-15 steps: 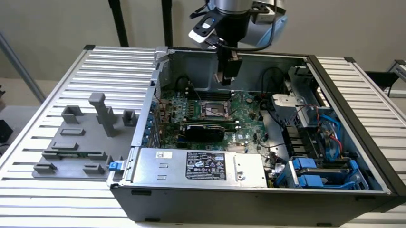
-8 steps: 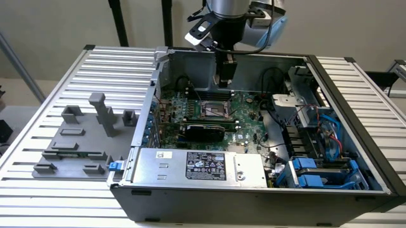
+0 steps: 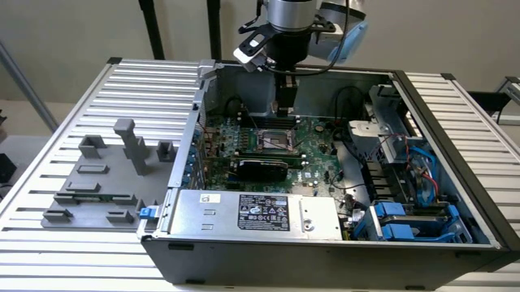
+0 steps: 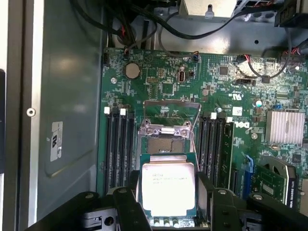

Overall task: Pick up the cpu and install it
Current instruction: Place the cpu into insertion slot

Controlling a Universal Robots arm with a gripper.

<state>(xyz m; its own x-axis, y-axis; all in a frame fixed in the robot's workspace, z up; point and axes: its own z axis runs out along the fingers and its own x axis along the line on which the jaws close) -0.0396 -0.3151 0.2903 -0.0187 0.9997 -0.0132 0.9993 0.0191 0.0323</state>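
— While it hangs over the board (image 4: 159, 82), what has the gripper (image 4: 168, 195) got?
— Its fingers (image 4: 126, 202) clasp the cpu (image 4: 168, 185) by two opposite edges, held flat over the open socket (image 4: 166, 144), inside the case (image 3: 325, 249).

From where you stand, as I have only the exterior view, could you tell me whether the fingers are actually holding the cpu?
Observer: Yes; the wrist view shows the cpu between both black fingers, its metal plate facing the camera.
Operator: Thank you. Is it seated in the socket?
Observer: No; the socket lies bare, apart from the cpu, with nothing seated in it.
Operator: What flanks the socket?
Observer: Dark memory slots on both sides.
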